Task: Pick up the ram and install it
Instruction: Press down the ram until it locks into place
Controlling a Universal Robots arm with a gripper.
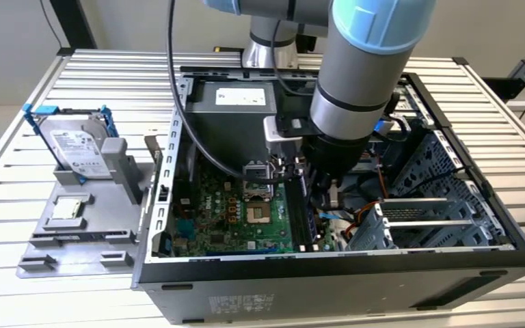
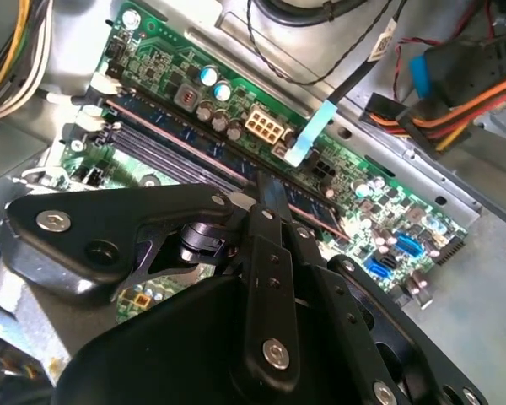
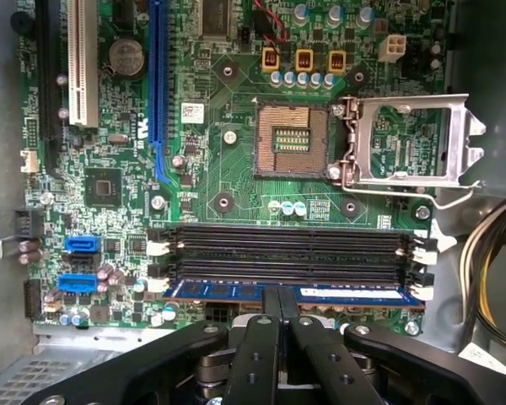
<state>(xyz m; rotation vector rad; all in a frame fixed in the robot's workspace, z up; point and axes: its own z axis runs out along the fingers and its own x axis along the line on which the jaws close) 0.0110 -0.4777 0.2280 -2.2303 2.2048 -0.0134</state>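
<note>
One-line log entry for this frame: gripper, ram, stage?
gripper: shut on ram | ram: standing in outermost memory slot, beside the empty slots | stage: insertion, inside case

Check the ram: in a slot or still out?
In. The ram stands in the motherboard slot beside the empty black slots, end effector shut on its middle. Fully latched: cannot tell.

Beside the processor socket point(image 3: 291, 139) I counted four memory slots point(image 3: 287, 240), with one ram point(image 3: 354, 294) in the slot farthest from it under my one tool point(image 3: 280, 304). Two blue connectors point(image 3: 80, 245) sat nearby. One hard drive point(image 1: 78, 150) stood outside.
</note>
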